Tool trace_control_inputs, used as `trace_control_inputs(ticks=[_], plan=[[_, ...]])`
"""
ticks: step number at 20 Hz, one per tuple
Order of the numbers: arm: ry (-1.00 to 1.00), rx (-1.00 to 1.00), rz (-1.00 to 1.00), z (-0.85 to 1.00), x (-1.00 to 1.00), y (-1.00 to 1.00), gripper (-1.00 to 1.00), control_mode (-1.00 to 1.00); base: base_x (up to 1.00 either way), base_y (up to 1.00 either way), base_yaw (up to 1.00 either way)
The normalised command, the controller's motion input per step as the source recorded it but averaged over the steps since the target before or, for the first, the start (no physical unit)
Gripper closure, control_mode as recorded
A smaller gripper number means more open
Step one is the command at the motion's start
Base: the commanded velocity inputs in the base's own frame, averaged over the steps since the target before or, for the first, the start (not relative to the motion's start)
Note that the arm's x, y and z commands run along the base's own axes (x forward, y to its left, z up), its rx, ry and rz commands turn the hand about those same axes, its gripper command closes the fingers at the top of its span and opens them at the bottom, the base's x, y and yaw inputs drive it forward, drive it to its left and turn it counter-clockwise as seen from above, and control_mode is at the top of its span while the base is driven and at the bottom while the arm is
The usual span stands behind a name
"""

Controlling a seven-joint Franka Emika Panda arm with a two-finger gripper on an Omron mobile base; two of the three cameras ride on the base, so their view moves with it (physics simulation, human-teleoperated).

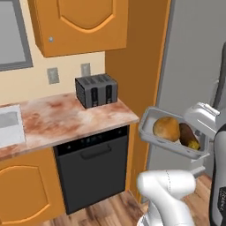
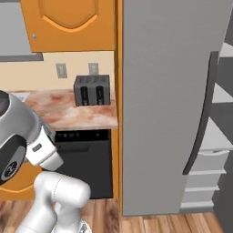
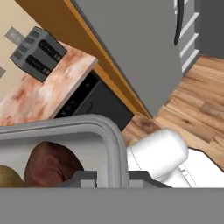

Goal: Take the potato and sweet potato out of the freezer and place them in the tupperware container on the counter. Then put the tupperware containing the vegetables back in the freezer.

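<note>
Marbled stone counter [image 1: 66,117], seemingly matt

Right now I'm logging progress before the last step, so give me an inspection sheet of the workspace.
Surface: counter, marbled stone, a grey sink edge at its left.
Job's things: container held in the air off the counter's end, tilted; potato and sweet potato inside it; freezer door swung open, shelves showing.
Clutter: toaster at the back of the counter.
Tool: tool shut on the container's rim.
Cables: nothing seen.
Surroundings: black dishwasher, orange cabinets, wood floor, two wall outlets.
</note>
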Motion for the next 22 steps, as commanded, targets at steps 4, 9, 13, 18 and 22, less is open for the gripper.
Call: trace_control_inputs(ticks=[4,9,13,18,22], plan=[[0.00,0.00,0.00,0.00,0.00,0.00,1.00,1.00,0.09,-1.00,-0.10],[0.00,0.00,0.00,0.00,0.00,0.00,1.00,1.00,0.18,-1.00,-0.03],[0.00,0.00,0.00,0.00,0.00,0.00,1.00,1.00,0.43,-1.00,0.02],[0.00,0.00,0.00,0.00,0.00,0.00,1.00,1.00,0.63,-0.93,0.16],[0.00,0.00,0.00,0.00,0.00,0.00,1.00,1.00,0.63,-0.69,0.18]])
